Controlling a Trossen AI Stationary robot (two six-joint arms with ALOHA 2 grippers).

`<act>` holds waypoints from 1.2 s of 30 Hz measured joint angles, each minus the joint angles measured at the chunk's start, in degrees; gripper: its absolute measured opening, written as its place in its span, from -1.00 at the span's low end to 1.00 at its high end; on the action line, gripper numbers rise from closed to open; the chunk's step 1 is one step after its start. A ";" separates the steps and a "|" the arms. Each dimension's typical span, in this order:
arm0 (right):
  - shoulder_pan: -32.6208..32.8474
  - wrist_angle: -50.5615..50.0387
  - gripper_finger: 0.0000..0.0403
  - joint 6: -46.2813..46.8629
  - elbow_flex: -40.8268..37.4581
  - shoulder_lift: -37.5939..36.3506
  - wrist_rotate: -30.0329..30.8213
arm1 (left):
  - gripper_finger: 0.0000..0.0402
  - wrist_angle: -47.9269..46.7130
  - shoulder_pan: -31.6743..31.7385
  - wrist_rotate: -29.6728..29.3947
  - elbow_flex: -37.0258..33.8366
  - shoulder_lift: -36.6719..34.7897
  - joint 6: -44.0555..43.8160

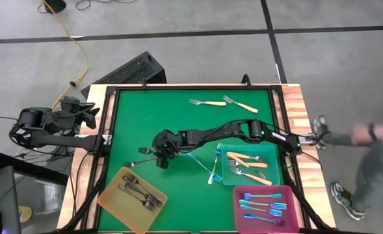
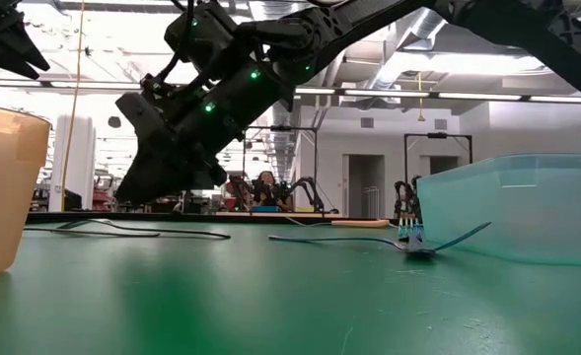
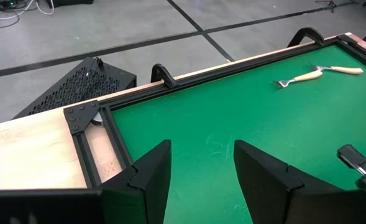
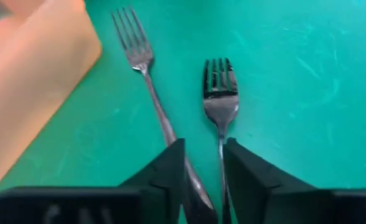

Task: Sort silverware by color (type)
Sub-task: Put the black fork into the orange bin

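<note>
Two dark-grey forks (image 4: pixel 220 87) (image 4: pixel 133 43) lie side by side on the green mat, next to the yellow tray (image 1: pixel 113 188), which holds several more dark-grey forks. My right gripper (image 4: pixel 203 177) (image 1: pixel 160 160) hovers low over their handle ends. It is open, and both handles run under the gap between its fingers. In the low view it stands clear above the forks lying flat. Two blue forks (image 1: pixel 214 162) lie beside the teal tray (image 1: pixel 277 170). Two cream-handled forks (image 1: pixel 207 103) (image 1: pixel 240 104) lie at the far side. My left gripper (image 3: pixel 201 168) waits open beyond the table's left edge.
The teal tray holds cream-handled forks and the pink tray (image 1: pixel 294 209) holds blue ones, both at the near right. The blue forks beside the teal tray lie crossed. A person (image 1: pixel 367 140) walks past on the floor to the right of the table.
</note>
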 joint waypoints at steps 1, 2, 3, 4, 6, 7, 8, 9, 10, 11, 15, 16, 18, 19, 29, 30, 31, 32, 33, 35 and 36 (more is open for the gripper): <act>0.00 -0.07 -0.30 0.00 0.00 0.00 0.58 | -0.21 0.00 0.00 -0.02 0.00 0.00 -0.02; -0.02 -0.11 -0.23 -0.01 0.00 0.00 0.64 | -0.21 0.00 0.00 0.00 0.00 0.00 -0.02; -0.14 -0.11 -0.17 0.00 0.00 0.00 0.66 | -0.21 0.00 0.00 -0.01 0.00 0.00 -0.02; -0.25 -0.03 -0.11 0.00 0.00 0.11 0.67 | -0.21 0.00 0.00 -0.02 0.00 0.00 -0.02; -0.49 1.41 -0.03 0.01 0.20 1.15 0.65 | -0.21 0.00 0.00 -0.02 0.00 0.00 -0.02; -0.54 0.61 0.00 0.02 0.12 1.41 0.67 | -0.21 0.00 0.00 -0.01 0.00 0.00 0.00; -0.59 -0.45 0.02 0.02 -0.04 1.64 0.65 | -0.21 0.00 0.00 -0.02 0.00 -0.01 0.00; -0.60 -0.06 0.03 0.01 -0.08 2.31 0.77 | -0.21 0.00 0.00 -0.04 0.01 0.00 0.00; -0.61 0.68 0.03 0.02 0.07 3.04 0.76 | -0.21 0.00 0.00 -0.04 0.01 0.00 0.00; -0.59 0.76 0.03 -0.13 0.11 3.40 0.80 | -0.21 0.01 0.00 -0.03 0.02 0.00 0.00; -0.52 0.28 -0.02 0.05 0.15 3.77 1.09 | -0.21 0.00 0.00 -0.07 0.02 0.00 0.00; -0.52 0.34 -0.04 0.48 0.20 4.09 1.69 | -0.21 0.01 0.00 -0.07 0.02 -0.02 0.00; -0.55 -0.75 -0.08 1.98 0.26 4.18 2.55 | -0.21 0.02 0.00 -0.06 0.02 -0.02 0.00; -0.73 -1.57 -0.11 2.86 0.26 4.20 2.62 | -0.21 0.00 0.00 -0.07 0.02 -0.02 0.00; -2.25 -4.93 -0.44 4.05 0.33 4.33 1.55 | -0.21 0.00 0.00 -0.35 0.02 0.00 0.02; -2.25 -5.17 -0.50 4.05 0.33 4.35 1.53 | -0.21 0.00 0.00 -0.34 0.02 -0.01 0.02; -2.27 -5.40 -0.57 4.03 0.33 4.37 1.34 | -0.21 0.00 0.00 -0.35 0.02 -0.01 0.01; -2.33 -5.69 -0.64 4.02 0.33 4.37 1.08 | -0.21 0.01 0.00 -0.34 0.02 -0.02 0.00; -2.36 -5.96 -0.71 4.05 0.33 4.37 0.93 | -0.21 0.00 0.00 -0.34 0.02 -0.02 0.00; -2.38 -6.37 -0.82 4.04 0.33 4.37 0.67 | -0.21 0.00 0.00 -0.34 0.02 -0.01 -0.02; -2.38 -6.45 -0.88 4.02 0.32 4.35 0.69 | -0.21 0.00 0.00 -0.35 0.02 -0.02 -0.02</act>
